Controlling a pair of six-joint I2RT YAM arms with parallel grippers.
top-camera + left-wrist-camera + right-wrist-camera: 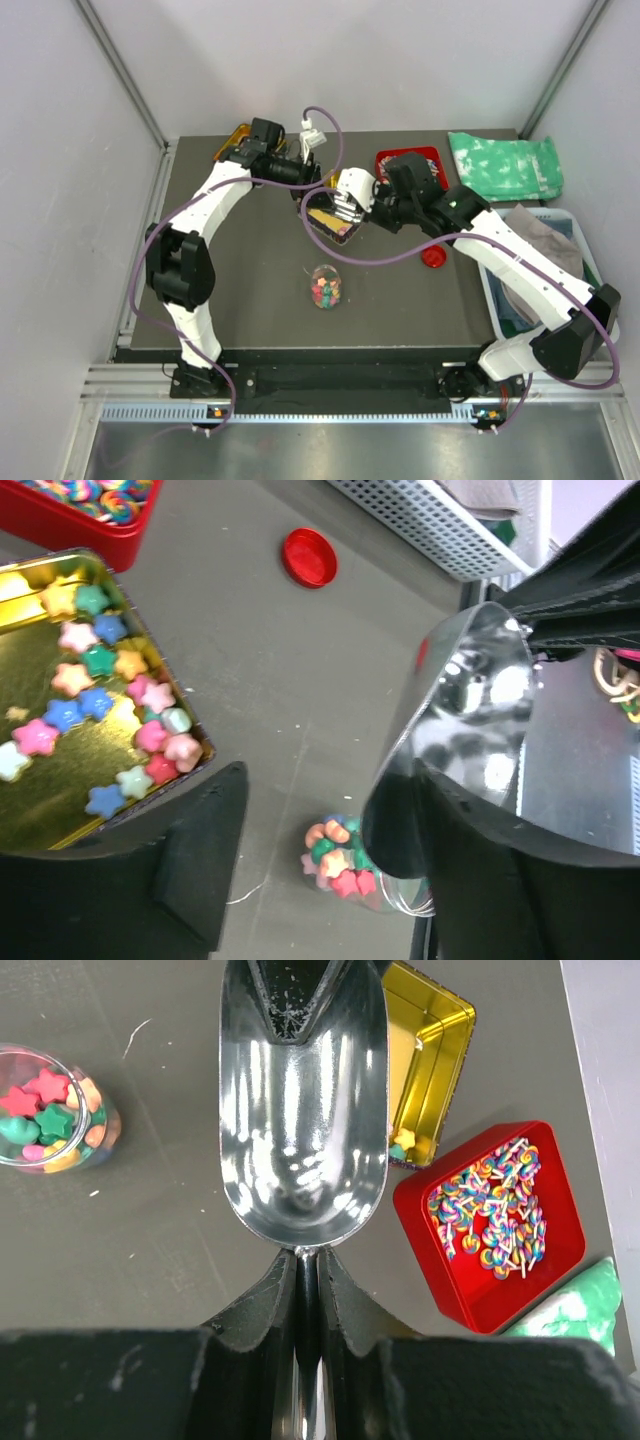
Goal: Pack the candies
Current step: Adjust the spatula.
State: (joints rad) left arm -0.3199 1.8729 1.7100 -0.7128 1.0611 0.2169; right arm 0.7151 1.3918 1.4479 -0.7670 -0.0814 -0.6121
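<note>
The candies (95,695) are small pastel stars lying in a gold tray (40,810). More of the candies (50,1110) fill a clear jar (325,287) in mid-table. My right gripper (307,1255) is shut on the handle of a shiny metal scoop (300,1110), which is empty and hovers beside the gold tray (440,1040). My left gripper (305,796) is open above the table with the scoop's edge between its fingers; its right finger (480,880) overlaps the scoop's (470,720) mouth. The jar (350,865) shows below the gap.
A red tray (560,1260) of striped lollipops sits right of the gold tray. A red lid (308,557) lies on the table. A white basket (590,260) stands at the right edge, a green cloth (505,165) at back right, an orange tray (235,140) at back left.
</note>
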